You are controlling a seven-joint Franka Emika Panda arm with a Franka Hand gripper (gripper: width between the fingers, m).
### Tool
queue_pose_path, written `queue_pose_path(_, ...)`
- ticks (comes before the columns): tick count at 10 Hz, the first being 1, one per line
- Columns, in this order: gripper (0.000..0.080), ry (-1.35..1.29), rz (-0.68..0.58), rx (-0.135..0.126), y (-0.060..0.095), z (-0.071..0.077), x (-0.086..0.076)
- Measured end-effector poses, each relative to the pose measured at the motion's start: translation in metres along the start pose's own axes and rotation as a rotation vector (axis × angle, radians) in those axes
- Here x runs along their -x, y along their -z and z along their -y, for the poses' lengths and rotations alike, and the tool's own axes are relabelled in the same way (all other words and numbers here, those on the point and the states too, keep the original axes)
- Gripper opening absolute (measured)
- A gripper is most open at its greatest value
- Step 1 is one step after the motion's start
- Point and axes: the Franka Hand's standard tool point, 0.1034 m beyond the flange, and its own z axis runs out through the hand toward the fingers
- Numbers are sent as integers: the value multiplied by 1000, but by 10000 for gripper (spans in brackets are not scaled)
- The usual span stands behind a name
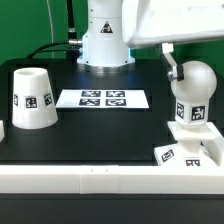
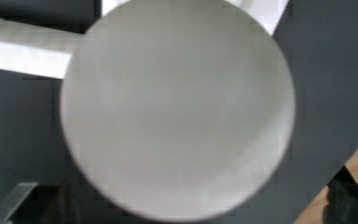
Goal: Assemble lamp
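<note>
The round-headed white bulb [image 1: 194, 85] stands upright on the flat square base [image 1: 176, 153] at the exterior view's right, near the front. The tapered cone shade [image 1: 33, 98] stands alone at the exterior view's left. My gripper [image 1: 176, 66] hangs at the top of the bulb's head, with one finger [image 1: 169, 60] showing beside its upper left. In the wrist view the bulb's head [image 2: 179, 100] fills the middle of the picture. Only dark finger edges [image 2: 12, 200] show at the corners, spread wide, so the gripper looks open around the head.
The marker board [image 1: 103, 98] lies flat on the black table between the shade and the bulb. The robot's white body [image 1: 105, 40] stands behind it. A white rail [image 1: 90, 178] runs along the table's front edge.
</note>
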Motion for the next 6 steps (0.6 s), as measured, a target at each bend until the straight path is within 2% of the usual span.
queue_pose_path(2, 698, -5, 24, -6, 16, -4, -11)
queue_pose_path(3, 698, -6, 24, -7, 19, -5, -15)
queue_pose_path(6, 698, -6, 39, -10, 17, -4, -12)
